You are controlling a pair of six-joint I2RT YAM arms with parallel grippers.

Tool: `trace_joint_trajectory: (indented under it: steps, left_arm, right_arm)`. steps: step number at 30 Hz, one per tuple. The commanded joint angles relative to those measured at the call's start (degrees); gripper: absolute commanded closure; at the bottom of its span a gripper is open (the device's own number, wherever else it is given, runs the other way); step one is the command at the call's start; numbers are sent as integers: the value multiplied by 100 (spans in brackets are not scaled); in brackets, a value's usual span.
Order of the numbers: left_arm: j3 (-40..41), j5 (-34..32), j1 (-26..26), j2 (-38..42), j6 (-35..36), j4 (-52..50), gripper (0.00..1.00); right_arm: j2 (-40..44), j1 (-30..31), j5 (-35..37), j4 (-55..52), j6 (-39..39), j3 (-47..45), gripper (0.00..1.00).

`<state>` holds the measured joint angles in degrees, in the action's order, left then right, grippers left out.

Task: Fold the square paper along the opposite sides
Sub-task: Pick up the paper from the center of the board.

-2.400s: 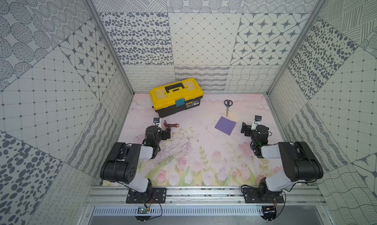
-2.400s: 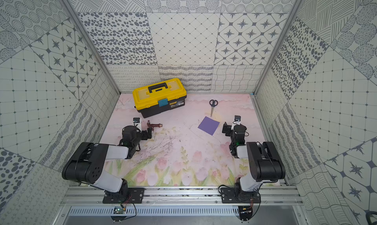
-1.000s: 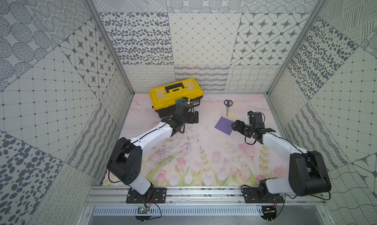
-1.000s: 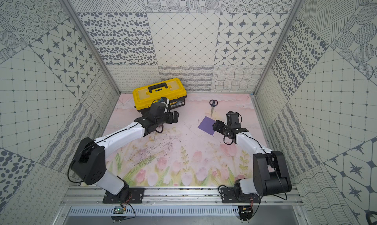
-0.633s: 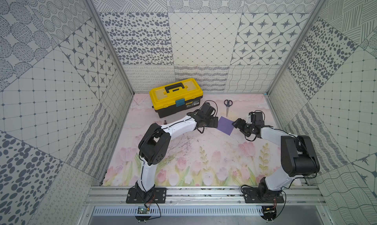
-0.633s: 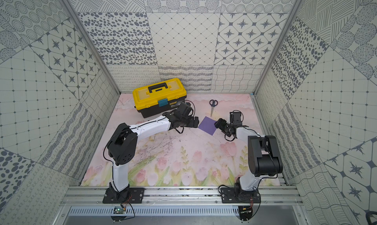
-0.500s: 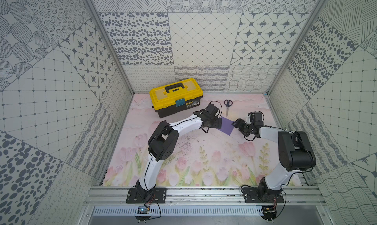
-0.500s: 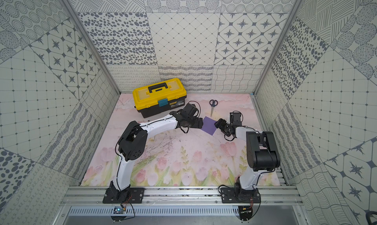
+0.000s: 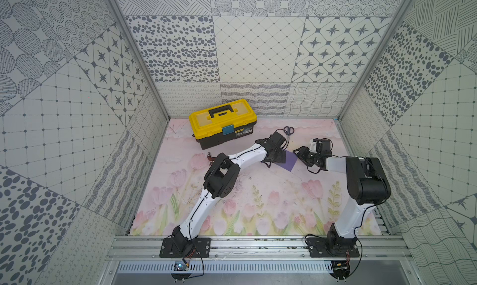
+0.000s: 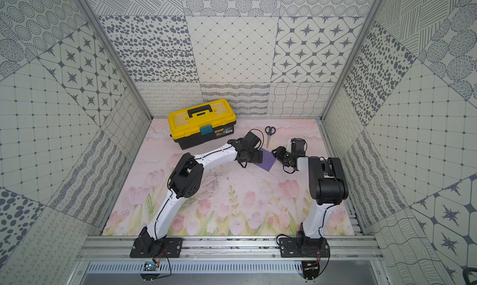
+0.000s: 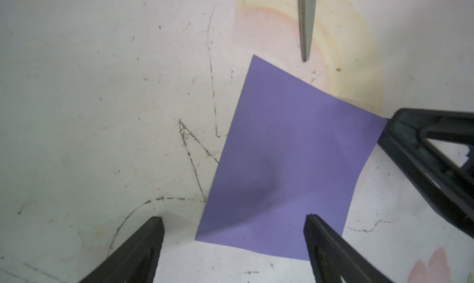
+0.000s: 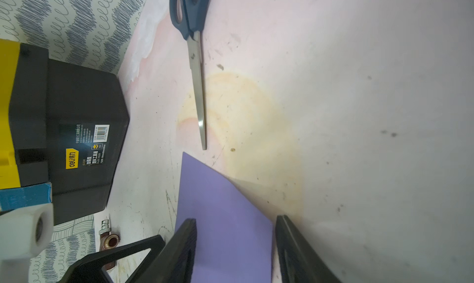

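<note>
square paper (image 9: 290, 161) partly hidden by left gripper (image 9: 280, 157), scissors (image 12: 196, 76) handles cropped

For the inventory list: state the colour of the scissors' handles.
The scissors' handles are dark blue, best seen in the right wrist view.

The paper (image 9: 290, 161) is purple, the toolbox (image 9: 222, 117) yellow and black.

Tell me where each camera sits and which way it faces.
Top views: high over the base rail, looking down; both arms whole.
Left wrist: above the square paper, looking down; open left gripper shows.
Right wrist: low, facing toolbox and scissors; half-open, closing right gripper at the paper's edge.
Shared: both wrist views show paper and scissors.
</note>
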<state>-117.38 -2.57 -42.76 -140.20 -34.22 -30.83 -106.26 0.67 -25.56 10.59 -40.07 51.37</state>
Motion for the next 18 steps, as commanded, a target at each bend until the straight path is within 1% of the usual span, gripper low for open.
trace_joint_trajectory:
  steps: [1, 6, 10, 12, 18]
  left_arm:
    - [-51, -3, 5, -395, -128, -1209, 9]
    - [-22, -44, -2, -412, -79, -1284, 9]
    - [-4, -7, 5, -430, -59, -1279, 9]
    - [-4, 13, 5, -455, -51, -1278, 9]
    - [40, 72, 5, -534, -41, -1268, 10]
  right_arm:
    - [-244, 104, -71, -345, -45, 21, 49]
    - [-238, 288, -39, -400, -44, 55, 50]
    - [-229, 362, 57, -472, -5, 89, 55]
    - [-247, 373, 115, -530, 31, 113, 61]
    - [-383, 397, 200, -601, 74, 218, 87]
